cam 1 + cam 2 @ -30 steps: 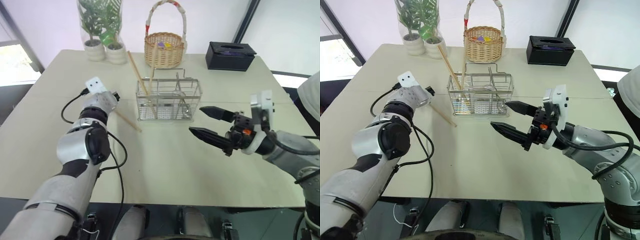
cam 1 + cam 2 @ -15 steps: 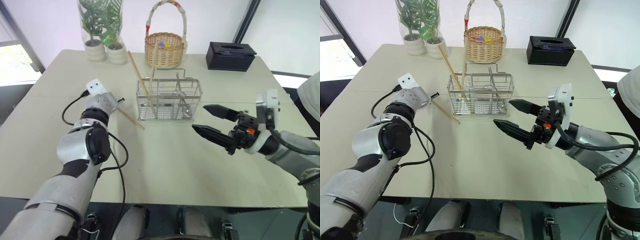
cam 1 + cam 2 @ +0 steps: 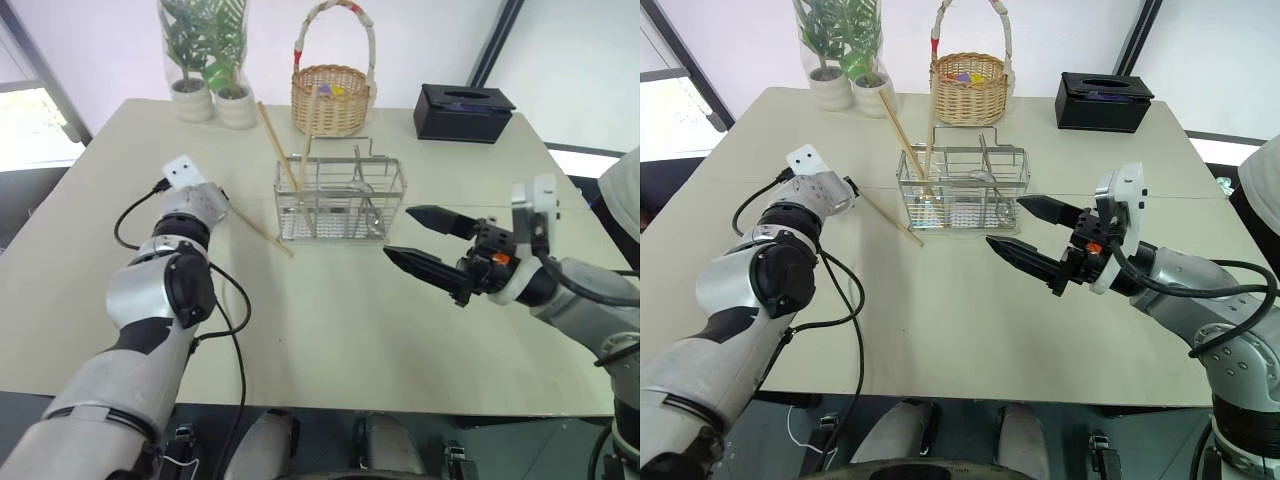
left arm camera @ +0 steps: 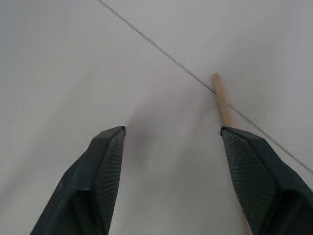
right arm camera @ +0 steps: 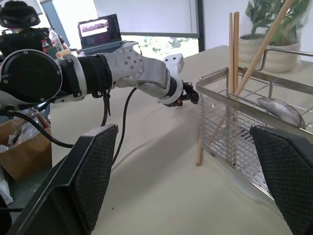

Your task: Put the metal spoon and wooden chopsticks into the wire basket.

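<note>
Left pincer [image 4: 168, 142], now reopened wide, straddles nothing beside the last chopstick [image 3: 262, 234] on the table [image 3: 330, 320]; right pincer [image 3: 428, 250] hangs wide, empty.

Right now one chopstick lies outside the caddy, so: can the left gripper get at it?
Probably yes. The left gripper is open just above the table, and the loose chopstick lies beside one finger with nothing between them; the wire basket stands clear.
</note>
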Available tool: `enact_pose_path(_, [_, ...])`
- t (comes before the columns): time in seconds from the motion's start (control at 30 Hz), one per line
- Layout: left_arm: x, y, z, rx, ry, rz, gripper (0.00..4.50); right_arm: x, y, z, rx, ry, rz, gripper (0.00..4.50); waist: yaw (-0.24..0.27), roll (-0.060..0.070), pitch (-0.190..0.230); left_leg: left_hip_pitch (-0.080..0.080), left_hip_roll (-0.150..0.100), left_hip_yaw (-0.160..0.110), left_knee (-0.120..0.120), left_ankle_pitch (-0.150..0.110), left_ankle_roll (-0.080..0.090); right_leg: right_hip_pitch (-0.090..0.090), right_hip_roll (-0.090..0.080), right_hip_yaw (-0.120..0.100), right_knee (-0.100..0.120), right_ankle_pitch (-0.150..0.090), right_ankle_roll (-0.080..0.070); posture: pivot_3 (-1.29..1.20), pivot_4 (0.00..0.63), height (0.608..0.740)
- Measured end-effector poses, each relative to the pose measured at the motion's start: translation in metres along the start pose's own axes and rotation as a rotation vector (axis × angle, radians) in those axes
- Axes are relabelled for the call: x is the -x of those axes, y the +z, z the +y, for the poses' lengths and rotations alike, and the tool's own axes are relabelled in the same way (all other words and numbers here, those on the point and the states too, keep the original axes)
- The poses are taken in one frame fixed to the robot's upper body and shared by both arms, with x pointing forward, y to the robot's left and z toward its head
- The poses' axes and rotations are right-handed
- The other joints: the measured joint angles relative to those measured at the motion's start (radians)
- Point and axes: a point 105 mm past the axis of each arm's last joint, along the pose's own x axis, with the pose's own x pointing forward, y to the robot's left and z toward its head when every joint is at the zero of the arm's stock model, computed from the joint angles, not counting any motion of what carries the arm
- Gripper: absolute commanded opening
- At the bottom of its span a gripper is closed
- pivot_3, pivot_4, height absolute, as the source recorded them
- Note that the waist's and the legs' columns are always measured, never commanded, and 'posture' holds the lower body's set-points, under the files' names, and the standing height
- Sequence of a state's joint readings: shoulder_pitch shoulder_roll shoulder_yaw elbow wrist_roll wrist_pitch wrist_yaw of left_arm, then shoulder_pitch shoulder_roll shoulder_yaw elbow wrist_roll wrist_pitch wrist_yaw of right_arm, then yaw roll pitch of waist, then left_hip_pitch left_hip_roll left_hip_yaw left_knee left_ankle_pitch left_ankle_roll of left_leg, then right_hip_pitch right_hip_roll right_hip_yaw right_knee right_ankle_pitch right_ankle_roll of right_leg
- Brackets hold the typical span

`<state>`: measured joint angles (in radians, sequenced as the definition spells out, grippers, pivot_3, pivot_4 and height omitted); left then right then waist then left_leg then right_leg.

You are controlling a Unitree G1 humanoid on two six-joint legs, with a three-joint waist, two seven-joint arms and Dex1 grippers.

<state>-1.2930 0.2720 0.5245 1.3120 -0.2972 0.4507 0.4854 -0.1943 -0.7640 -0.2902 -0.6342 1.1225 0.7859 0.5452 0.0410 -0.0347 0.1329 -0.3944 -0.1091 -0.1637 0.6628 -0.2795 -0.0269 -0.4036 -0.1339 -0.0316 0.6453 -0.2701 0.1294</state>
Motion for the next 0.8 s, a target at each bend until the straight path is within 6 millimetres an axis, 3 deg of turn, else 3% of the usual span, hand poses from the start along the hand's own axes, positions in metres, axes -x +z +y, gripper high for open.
enact_pose_path(0.27, [0.004, -0.009, -0.017, -0.011, -0.042, 0.012, 2.94, 0.001, 0.0, -0.001, 0.0, -0.013, 0.001, 4.5, -0.001, 0.0, 0.0, 0.0, 0.0, 0.0, 0.0, 0.0, 0.0, 0.0, 0.0, 0.0, 0.0, 0.0, 0.0, 0.0, 0.15, 0.655])
enact_pose_path(0.53, [0.002, -0.014, -0.017, -0.002, -0.035, 0.013, 2.94, 0.004, -0.002, -0.004, -0.01, -0.049, 0.002, 4.5, -0.001, 0.0, 0.0, 0.0, 0.0, 0.0, 0.0, 0.0, 0.0, 0.0, 0.0, 0.0, 0.0, 0.0, 0.0, 0.0, 0.15, 0.655])
enact_pose_path(0.63, [-0.001, -0.023, -0.014, 0.015, -0.027, 0.037, 2.06, 0.005, 0.001, -0.004, -0.007, -0.055, -0.007, 4.5, -0.001, 0.0, 0.0, 0.0, 0.0, 0.0, 0.0, 0.0, 0.0, 0.0, 0.0, 0.0, 0.0, 0.0, 0.0, 0.0, 0.15, 0.655])
enact_pose_path(0.77, [-0.002, -0.024, -0.012, 0.018, -0.022, 0.038, 0.06, 0.006, 0.0, -0.005, -0.017, -0.066, -0.007, 4.5, 0.0, 0.0, 0.0, 0.0, 0.0, 0.0, 0.0, 0.0, 0.0, 0.0, 0.0, 0.0, 0.0, 0.0, 0.0, 0.0, 0.15, 0.655])
enact_pose_path(0.8, [-0.003, -0.025, -0.011, 0.018, -0.02, 0.039, 0.02, 0.006, 0.0, -0.004, -0.017, -0.068, -0.007, 4.5, 0.0, 0.0, 0.0, 0.0, 0.0, 0.0, 0.0, 0.0, 0.0, 0.0, 0.0, 0.0, 0.0, 0.0, 0.0, 0.0, 0.15, 0.655])
